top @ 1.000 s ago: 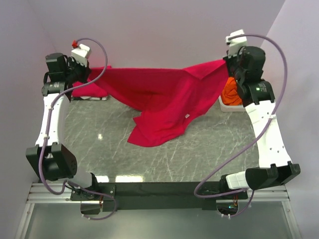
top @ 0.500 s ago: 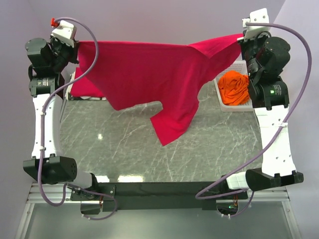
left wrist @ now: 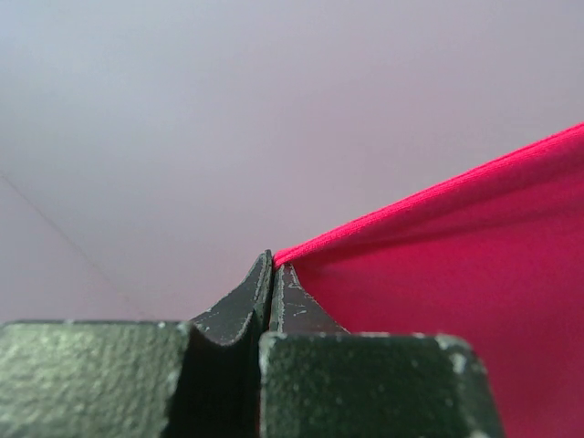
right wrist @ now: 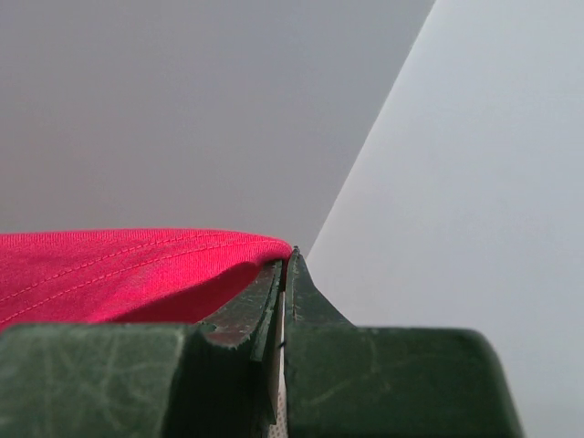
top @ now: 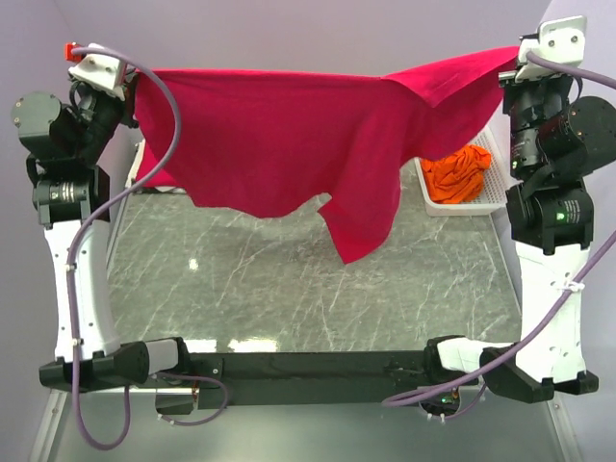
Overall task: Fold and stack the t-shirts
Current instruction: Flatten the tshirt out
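Note:
A crimson t-shirt (top: 289,135) hangs spread in the air between my two grippers, high over the table. My left gripper (top: 132,79) is shut on its left top corner; the cloth shows beside its jaws in the left wrist view (left wrist: 438,292). My right gripper (top: 515,67) is shut on its right top corner, with cloth in the right wrist view (right wrist: 128,269). A sleeve or lower flap (top: 361,226) dangles toward the table. Another crimson shirt (top: 154,173) lies folded at the back left, mostly hidden. An orange t-shirt (top: 458,173) lies bunched in the basket.
A white lattice basket (top: 493,192) stands at the back right beside the right arm. The grey marble table top (top: 289,289) lies under the hanging shirt. Pale walls close in on the left, back and right.
Both grippers have risen and moved apart, lifting the crimson shirt off the table and stretching it wide. The orange shirt and basket have come into fuller view.

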Controlling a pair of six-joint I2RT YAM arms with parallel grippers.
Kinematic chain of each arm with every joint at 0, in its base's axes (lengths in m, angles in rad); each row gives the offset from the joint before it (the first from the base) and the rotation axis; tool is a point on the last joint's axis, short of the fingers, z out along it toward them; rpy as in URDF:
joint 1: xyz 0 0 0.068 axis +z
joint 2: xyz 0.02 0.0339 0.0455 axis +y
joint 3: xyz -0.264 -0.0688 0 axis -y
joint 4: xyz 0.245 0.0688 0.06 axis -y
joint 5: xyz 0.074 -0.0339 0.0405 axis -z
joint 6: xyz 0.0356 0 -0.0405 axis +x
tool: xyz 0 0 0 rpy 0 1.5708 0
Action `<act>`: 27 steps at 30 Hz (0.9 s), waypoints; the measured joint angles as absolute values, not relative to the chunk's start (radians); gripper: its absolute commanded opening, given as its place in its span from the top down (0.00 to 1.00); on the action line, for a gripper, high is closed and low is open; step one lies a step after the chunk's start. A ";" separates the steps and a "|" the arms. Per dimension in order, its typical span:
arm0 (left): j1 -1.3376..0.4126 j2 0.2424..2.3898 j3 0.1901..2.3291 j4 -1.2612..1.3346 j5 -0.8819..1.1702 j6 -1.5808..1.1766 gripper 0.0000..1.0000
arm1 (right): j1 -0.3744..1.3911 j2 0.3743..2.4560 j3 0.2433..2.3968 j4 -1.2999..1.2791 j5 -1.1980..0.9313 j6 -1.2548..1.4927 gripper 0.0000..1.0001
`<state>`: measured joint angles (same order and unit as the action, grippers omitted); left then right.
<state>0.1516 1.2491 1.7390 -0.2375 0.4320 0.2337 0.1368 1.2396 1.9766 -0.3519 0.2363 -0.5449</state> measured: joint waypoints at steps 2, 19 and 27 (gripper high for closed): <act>0.152 1.278 1.751 -0.232 0.444 0.220 0.99 | 0.136 1.256 1.969 -0.332 0.238 -0.545 1.00; 0.100 1.934 2.093 -0.163 0.381 0.152 0.99 | 0.136 1.982 2.355 -0.239 0.292 -0.491 1.00; 0.104 1.996 2.288 0.145 0.275 0.096 0.99 | 0.144 1.939 2.411 -0.021 0.295 -0.479 1.00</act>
